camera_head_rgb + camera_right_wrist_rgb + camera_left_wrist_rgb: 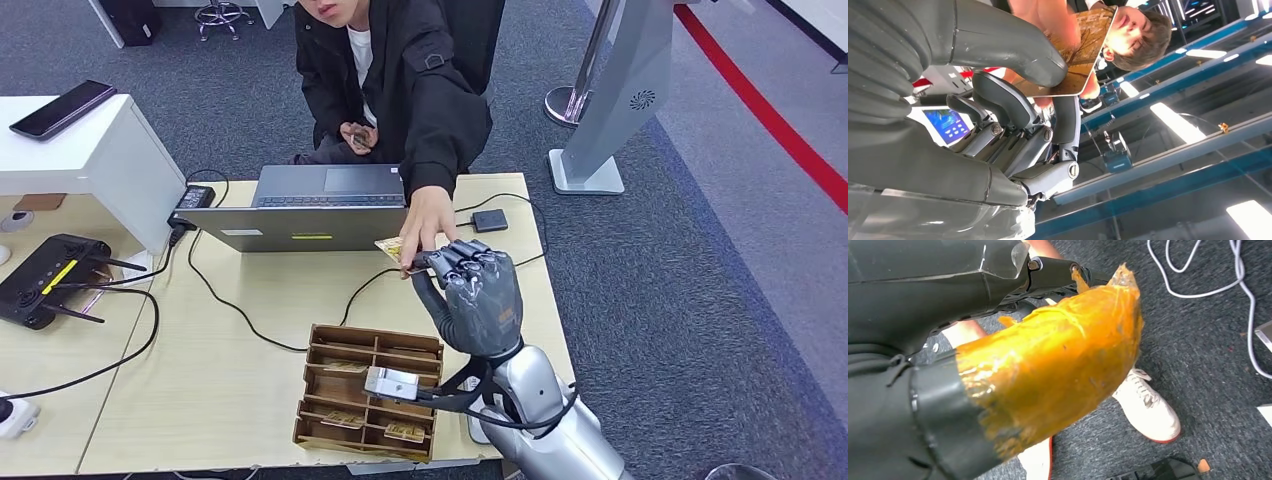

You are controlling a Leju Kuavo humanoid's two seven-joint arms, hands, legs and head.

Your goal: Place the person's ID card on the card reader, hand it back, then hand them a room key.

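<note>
- Plainly, the card (pixel 1075 55) is thin, flat and stiff, and I judge it very light; the glossy face looks slippery, so a pinch across its two faces near one edge seems the sound way to take it, with no need for much force.
- It has rounded corners, a pale rim, and a brown-gold printed face; whether it is the ID card or a room key, the pictures do not settle.
- Right now it sits above the far right part of the table (pixel 250 340), just in front of the open laptop (pixel 310 210), shared between two hands.
- The right hand (pixel 478 295) is raised with its palm turned away from the head camera; in the right wrist view the thick thumb (pixel 1013 55) lies on one face of the card and the darker fingers (pixel 998 100) curl behind it, so it pinches the card.
- The person's hand (pixel 425 228) reaches across the laptop and touches the same card at its far end.
- The left hand (pixel 1048 365) is wrapped in orange tape over a carpeted floor; whether its fingers are spread or closed, I cannot tell.
- A wooden tray (pixel 325 345) of compartments holding further cards stands near the table's front edge, and a small black box (pixel 489 220) on a cable lies to the right of the laptop, possibly the reader.
</note>
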